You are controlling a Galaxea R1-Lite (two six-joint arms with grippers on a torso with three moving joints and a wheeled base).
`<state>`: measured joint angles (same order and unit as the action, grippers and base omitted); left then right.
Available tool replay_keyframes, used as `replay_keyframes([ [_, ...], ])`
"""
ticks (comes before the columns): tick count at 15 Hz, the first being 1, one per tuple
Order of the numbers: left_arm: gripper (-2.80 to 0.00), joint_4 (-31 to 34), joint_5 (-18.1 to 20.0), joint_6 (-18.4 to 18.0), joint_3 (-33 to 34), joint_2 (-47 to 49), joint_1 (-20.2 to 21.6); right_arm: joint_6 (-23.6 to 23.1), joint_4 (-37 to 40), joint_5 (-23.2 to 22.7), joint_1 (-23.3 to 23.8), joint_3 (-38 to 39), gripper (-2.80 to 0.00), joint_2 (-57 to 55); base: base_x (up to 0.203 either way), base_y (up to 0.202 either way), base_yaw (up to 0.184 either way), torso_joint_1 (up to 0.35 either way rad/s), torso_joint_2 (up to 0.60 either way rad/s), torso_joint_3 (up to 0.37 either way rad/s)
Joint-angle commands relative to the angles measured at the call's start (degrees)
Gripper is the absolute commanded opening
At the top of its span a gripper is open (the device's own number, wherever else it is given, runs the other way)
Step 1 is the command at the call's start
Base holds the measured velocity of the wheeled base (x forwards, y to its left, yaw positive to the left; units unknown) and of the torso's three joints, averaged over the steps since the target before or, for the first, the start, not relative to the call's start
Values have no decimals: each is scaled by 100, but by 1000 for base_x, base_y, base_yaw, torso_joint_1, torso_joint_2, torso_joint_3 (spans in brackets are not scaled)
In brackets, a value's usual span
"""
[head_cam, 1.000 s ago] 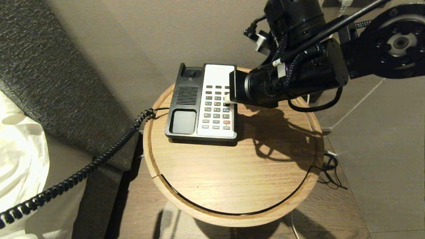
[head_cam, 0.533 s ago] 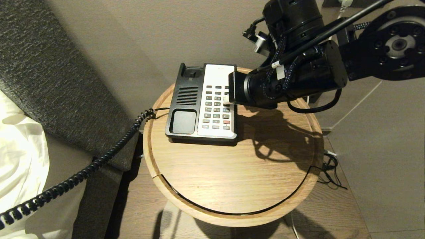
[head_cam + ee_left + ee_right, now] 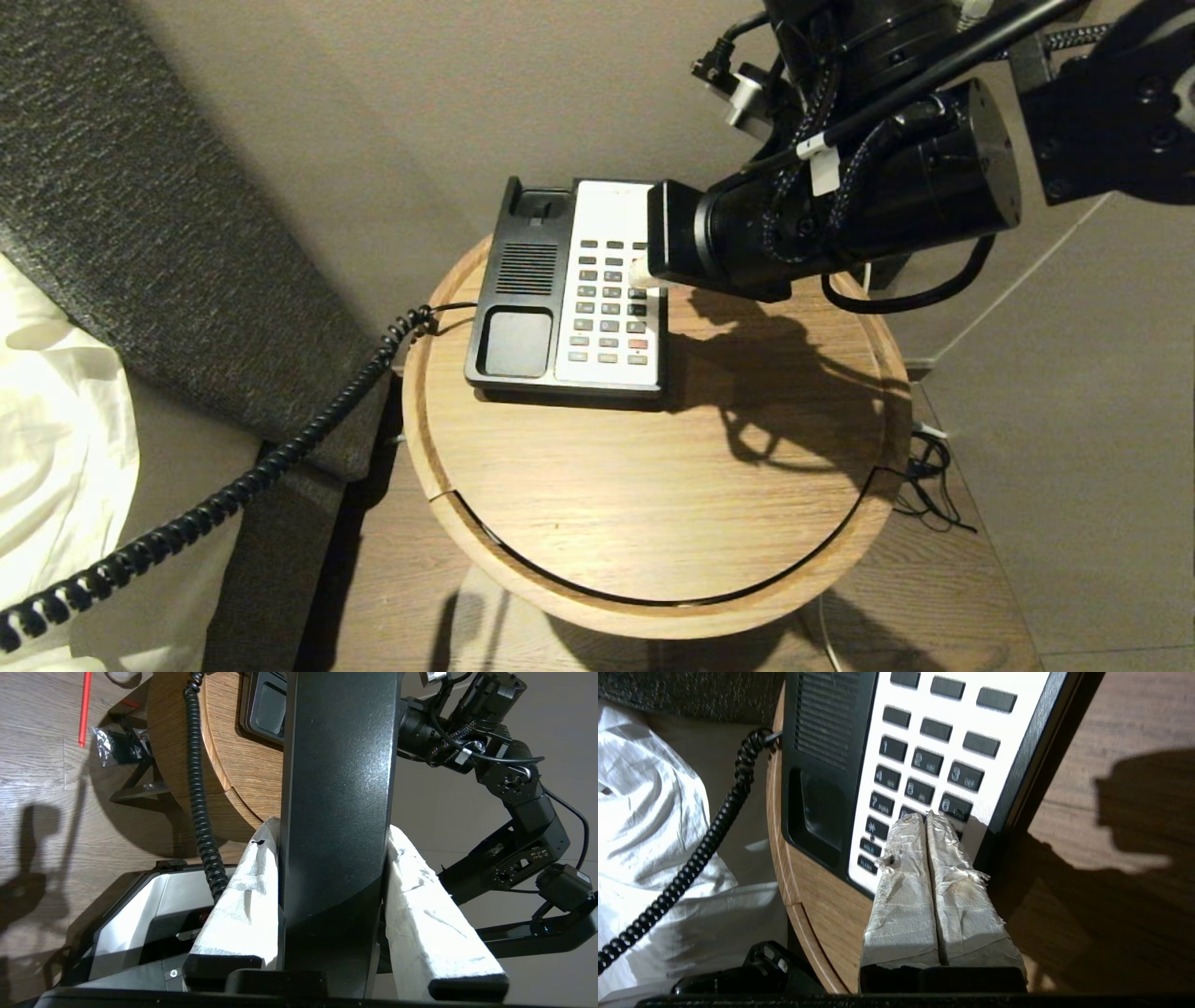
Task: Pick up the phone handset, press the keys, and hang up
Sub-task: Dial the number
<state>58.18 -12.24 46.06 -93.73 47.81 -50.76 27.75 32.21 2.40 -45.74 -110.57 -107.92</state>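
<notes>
Two grippers are at work here, each with its own job. The left gripper [image 3: 334,896], seen only in the left wrist view, is clamped on the phone handset [image 3: 338,788], which fills the centre of that frame as a tall glossy black bar between the white-wrapped fingers [image 3: 243,896]; its coiled cord [image 3: 280,457] trails from the phone base [image 3: 518,289] down to the lower left of the head view. The right gripper [image 3: 926,815] has its two wrapped fingers pressed together into one blunt tip, poised at the keys [image 3: 611,303] in the upper middle of the head view, on the round wooden table [image 3: 653,485]. In the right wrist view the tip sits over the lower digit rows; whether it touches a key cannot be told. The key-pressing step appears to be in hand. Next, the tip would need to clear the keypad so the handset can return to the empty cradle [image 3: 516,343].
</notes>
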Motion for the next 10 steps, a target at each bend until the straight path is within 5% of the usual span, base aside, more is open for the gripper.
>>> replay_keyframes([
  [1, -280, 36, -7, 26, -4, 0, 5, 13, 74, -20, -40, 44, -280, 34, 0, 0, 0, 0, 0, 0],
  [10, -280, 44, -7, 26, 13, -26, 5, -15, 189, 41, -31, 53, -280, -80, 0, 0, 0, 0, 0, 0],
])
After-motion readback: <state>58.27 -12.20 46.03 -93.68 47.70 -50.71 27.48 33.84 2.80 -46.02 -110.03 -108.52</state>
